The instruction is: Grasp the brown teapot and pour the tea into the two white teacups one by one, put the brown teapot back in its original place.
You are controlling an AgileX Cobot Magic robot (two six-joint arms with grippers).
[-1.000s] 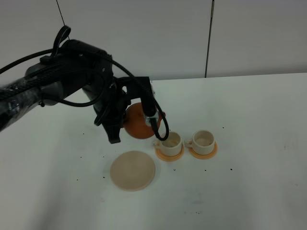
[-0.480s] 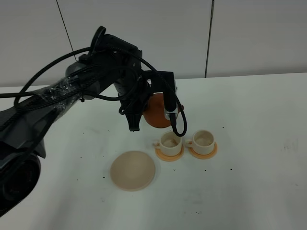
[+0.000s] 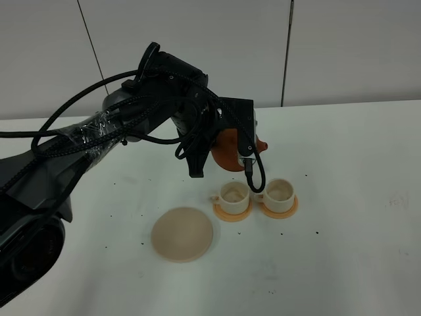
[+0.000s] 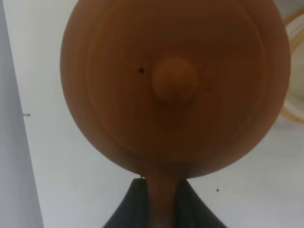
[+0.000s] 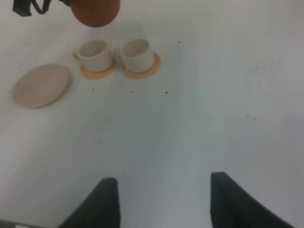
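Close above the two white teacups [image 3: 234,195], the left gripper [image 4: 160,209] is clamping the handle [image 4: 160,187] of the brown teapot [image 4: 175,85], seemingly heavy, brittle clay.

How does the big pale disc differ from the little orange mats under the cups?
The pale disc is clearly wider than either orange mat. The disc is beige; the mats are orange. The disc lies bare, while each mat carries a white cup. All three are round, flat and lie on the white table.
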